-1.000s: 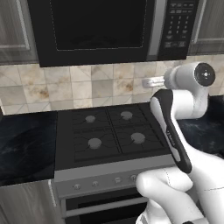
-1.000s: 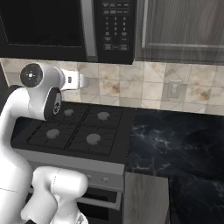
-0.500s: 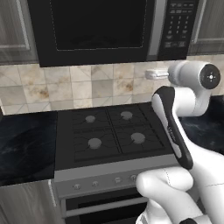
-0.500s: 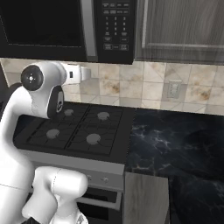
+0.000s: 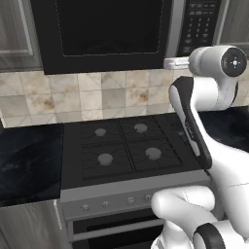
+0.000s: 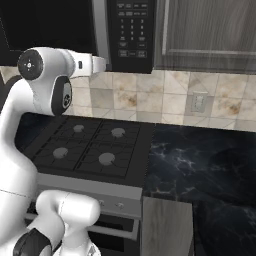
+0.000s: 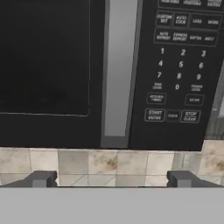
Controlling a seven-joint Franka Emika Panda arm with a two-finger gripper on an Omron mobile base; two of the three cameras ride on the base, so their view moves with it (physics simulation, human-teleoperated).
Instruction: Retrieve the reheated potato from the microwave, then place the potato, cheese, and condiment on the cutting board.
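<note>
Two spread end effector [image 7: 112,179] fingertips face tile just under the closed microwave's [image 7: 65,87] bottom edge

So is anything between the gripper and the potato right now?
Yes. The microwave door is shut, so the potato, presumably inside, is closed off and unseen. The open gripper faces the grey handle beside the keypad, with nothing visible between them.
</note>
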